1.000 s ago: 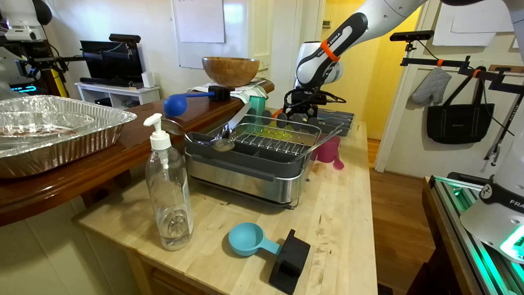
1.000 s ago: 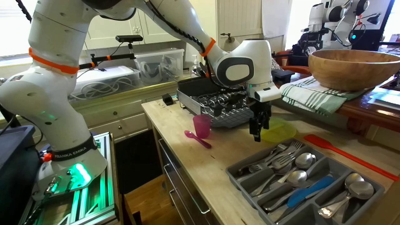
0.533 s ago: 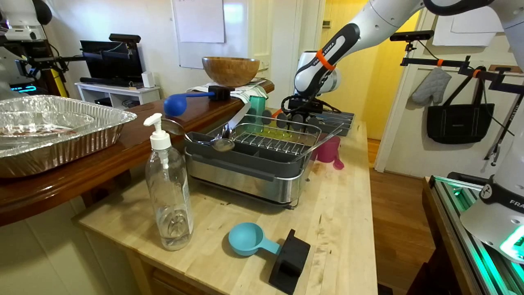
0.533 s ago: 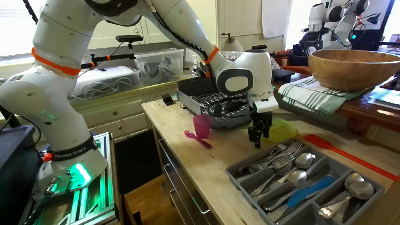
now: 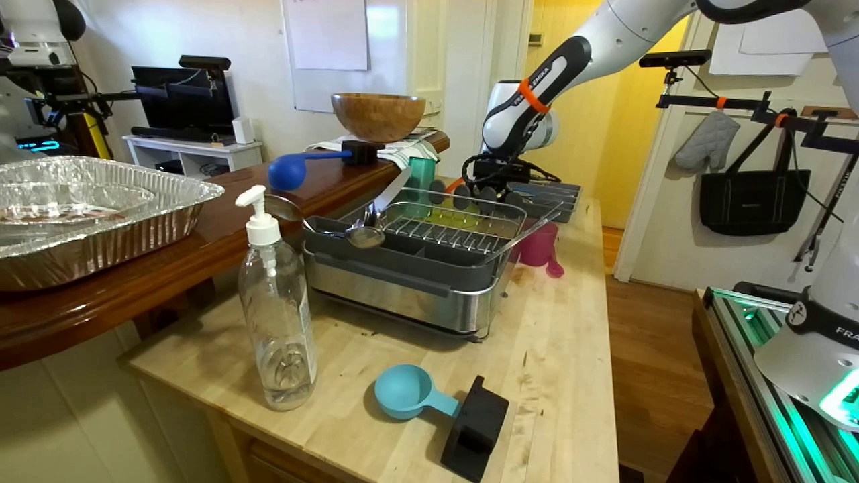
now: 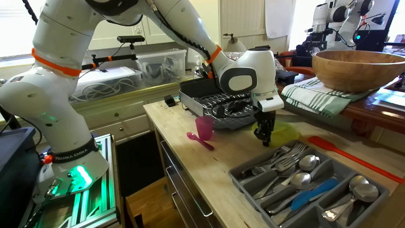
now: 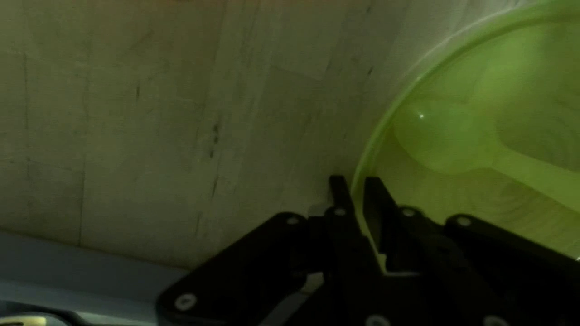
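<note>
Both your fingers (image 7: 342, 194) are closing on the translucent yellow bowl (image 7: 435, 194) by its rim, near the gray cutlery tray (image 6: 343, 169).

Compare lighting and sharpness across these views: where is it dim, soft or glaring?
Wrist view: dim and greenish, the black two-fingered end effector soft-edged, one small glint on the yellow-green spoon in the translucent yellow-green bowl; in an exterior view, the pale window at upper left looks washed out; in an exterior view, glare bleaches part of the shiny white wallboard.
</note>
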`<state>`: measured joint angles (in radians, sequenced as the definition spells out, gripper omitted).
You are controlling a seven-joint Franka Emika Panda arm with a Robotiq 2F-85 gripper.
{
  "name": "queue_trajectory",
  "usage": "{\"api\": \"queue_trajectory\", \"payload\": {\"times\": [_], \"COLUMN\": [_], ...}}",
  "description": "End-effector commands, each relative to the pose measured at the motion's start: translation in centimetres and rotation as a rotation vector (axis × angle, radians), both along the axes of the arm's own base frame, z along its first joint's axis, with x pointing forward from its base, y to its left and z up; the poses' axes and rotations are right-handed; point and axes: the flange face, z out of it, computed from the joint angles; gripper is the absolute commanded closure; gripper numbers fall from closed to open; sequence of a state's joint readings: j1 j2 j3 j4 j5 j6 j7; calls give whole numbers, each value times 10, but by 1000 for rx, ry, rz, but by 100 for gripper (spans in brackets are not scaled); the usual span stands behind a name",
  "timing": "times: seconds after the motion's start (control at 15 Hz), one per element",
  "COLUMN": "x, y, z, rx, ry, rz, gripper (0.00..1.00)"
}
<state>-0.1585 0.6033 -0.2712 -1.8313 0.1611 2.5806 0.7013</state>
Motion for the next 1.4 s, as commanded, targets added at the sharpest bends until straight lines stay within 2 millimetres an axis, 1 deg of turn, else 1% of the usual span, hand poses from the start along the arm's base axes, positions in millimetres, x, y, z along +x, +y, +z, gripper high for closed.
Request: {"api": "queue_trajectory", "payload": {"times": [0.0,0.07,0.2,0.4,0.53,0.67,1.13,1.2,1.27,1.33], "x": [-14,-17,-25,-41,-56,-71,-113,-118,-121,-124], "y": [3,4,3,-1,-5,-6,-13,-14,-15,-16], "z": [2,4,5,4,1,0,0,1,1,1], "rx": [-14,-8,-3,12,22,46,72,71,75,64], "ry": [60,65,63,69,84,105,144,141,135,130], "rz": [83,105,137,162,160,165,131,122,117,111], "gripper": [100,97,100,99,99,99,99,72,70,65]}}
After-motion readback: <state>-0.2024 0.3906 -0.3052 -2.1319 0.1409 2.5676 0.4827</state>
